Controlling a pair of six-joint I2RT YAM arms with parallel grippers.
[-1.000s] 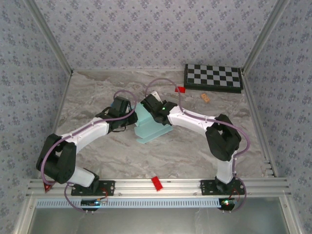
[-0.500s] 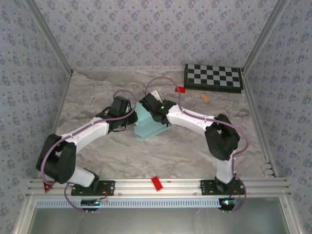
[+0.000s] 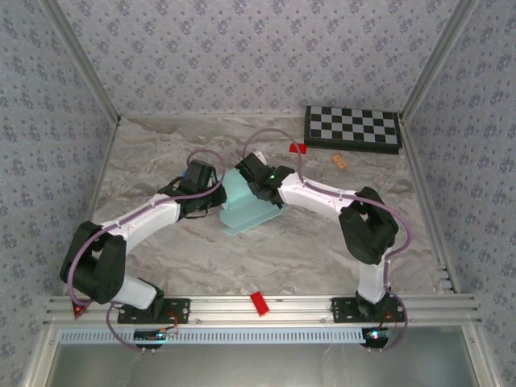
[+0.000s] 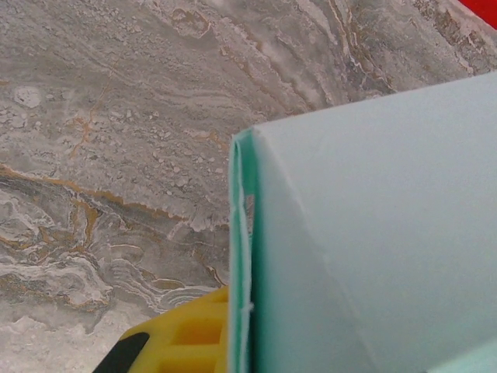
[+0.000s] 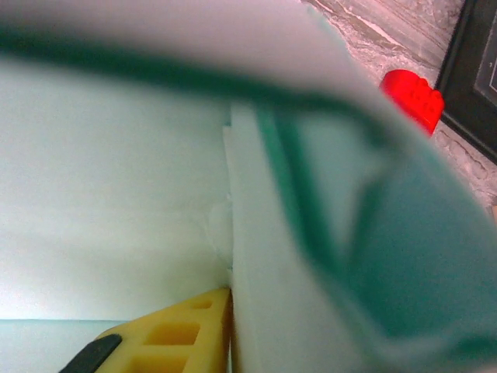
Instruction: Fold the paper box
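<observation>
The paper box (image 3: 246, 211), pale light-blue card partly folded up, sits mid-table between both arms. My left gripper (image 3: 216, 196) meets its left side. In the left wrist view a double upright card edge (image 4: 241, 256) runs straight into the gripper (image 4: 242, 330); one yellow finger (image 4: 182, 338) presses it from the left, the other is hidden behind the panel (image 4: 373, 233). My right gripper (image 3: 244, 179) holds the box's far end. Its yellow finger (image 5: 171, 342) lies tight against a card wall (image 5: 256, 256), with a flap (image 5: 373, 225) curling overhead.
A black-and-white checkerboard (image 3: 352, 129) lies at the back right, with a red piece (image 3: 297, 148) and a small orange bit (image 3: 339, 162) near it. Another red block (image 3: 260, 303) sits by the front rail. Walls enclose the table on three sides.
The box has shifted slightly left and turned, its near end swinging toward the left arm. The right gripper moved a little; the left arm barely moved.
</observation>
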